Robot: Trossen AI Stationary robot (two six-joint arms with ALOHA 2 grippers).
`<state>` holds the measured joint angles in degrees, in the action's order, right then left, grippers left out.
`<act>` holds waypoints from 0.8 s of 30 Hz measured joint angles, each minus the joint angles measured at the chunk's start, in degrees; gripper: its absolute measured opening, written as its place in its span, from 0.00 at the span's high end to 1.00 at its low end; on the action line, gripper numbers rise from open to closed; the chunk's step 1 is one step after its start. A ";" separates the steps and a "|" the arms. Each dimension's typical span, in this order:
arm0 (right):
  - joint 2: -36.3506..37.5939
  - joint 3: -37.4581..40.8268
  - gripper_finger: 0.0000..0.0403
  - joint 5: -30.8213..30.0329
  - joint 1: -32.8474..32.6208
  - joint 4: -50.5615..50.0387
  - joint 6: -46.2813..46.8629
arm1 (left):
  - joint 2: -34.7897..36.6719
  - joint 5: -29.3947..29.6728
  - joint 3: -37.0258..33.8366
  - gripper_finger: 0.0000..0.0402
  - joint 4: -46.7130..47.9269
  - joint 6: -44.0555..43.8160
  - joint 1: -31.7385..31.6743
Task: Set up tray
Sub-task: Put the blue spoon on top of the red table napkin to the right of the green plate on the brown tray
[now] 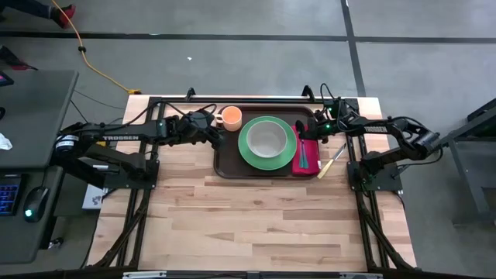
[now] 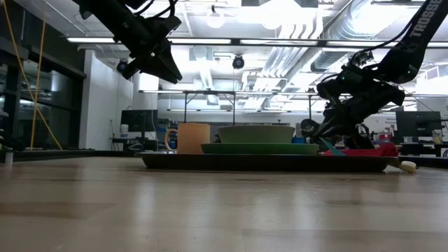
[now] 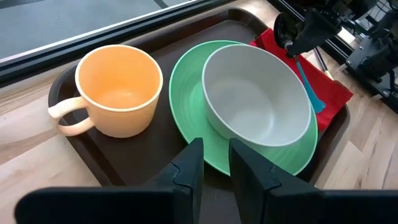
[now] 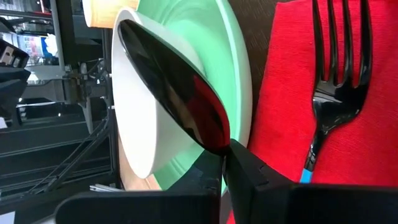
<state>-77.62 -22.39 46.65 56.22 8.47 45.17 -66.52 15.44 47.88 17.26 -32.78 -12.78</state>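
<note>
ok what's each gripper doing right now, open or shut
left gripper: empty, fingers slightly apart, hovering above the tray near the orange mug.
right gripper: shut on a black spoon, beside the red napkin.

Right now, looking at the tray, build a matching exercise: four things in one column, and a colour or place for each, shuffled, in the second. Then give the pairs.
Things:
1. mug
2. bowl
3. fork
4. spoon

Descriptions:
A. lying on the red napkin
B. held in the right gripper
C. pale orange, at the tray's left end
D. sitting on the green plate

Pairs: 1-C, 2-D, 3-A, 4-B
</note>
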 joint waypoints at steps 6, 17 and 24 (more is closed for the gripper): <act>0.00 0.00 1.00 0.00 -0.01 0.09 0.83 | 0.00 0.13 0.00 0.74 -0.33 -0.01 0.00; 0.00 0.02 1.00 -1.74 -0.02 1.30 2.40 | 0.00 0.17 0.00 0.74 -0.83 -0.03 -0.01; -1.64 0.02 1.00 -3.24 -1.97 1.25 2.40 | 0.00 0.20 0.00 0.74 -0.85 -0.05 0.00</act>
<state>-79.26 -22.37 43.42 54.24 9.72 47.57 -66.52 15.64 47.88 16.40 -32.84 -12.78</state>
